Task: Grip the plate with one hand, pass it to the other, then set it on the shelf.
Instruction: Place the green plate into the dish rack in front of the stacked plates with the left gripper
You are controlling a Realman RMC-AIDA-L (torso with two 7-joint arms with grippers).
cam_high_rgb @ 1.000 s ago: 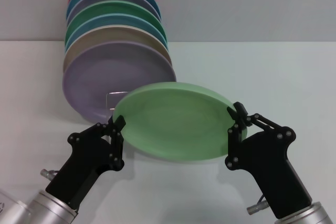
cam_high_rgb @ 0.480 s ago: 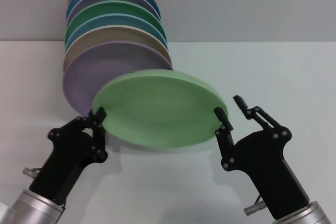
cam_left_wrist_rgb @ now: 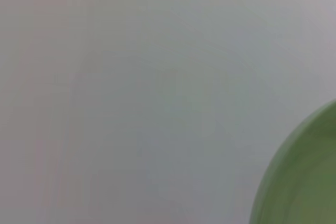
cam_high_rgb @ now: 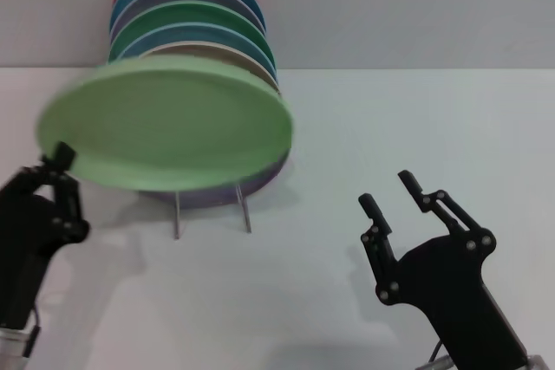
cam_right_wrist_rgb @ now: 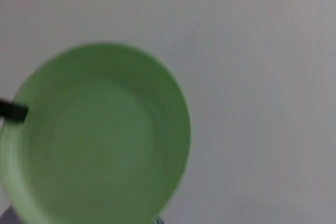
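The light green plate [cam_high_rgb: 165, 132] hangs in the air in front of the row of plates standing in the wire shelf [cam_high_rgb: 212, 210]. My left gripper [cam_high_rgb: 59, 162] is shut on the plate's left rim and holds it tilted. The plate also shows in the right wrist view [cam_right_wrist_rgb: 100, 140] and at the edge of the left wrist view [cam_left_wrist_rgb: 304, 177]. My right gripper [cam_high_rgb: 388, 192] is open and empty, to the right of the plate and apart from it, low over the white table.
Several plates stand in the shelf behind the held one: a lavender-purple plate [cam_high_rgb: 260, 181] in front, then beige, teal, emerald-green plate [cam_high_rgb: 195, 16], blue and red ones. The white table [cam_high_rgb: 416, 127] stretches out to the right.
My right gripper has opened and let go of the plate, then stayed about where it was. My left gripper has carried the plate up and to the left, in front of the shelf.
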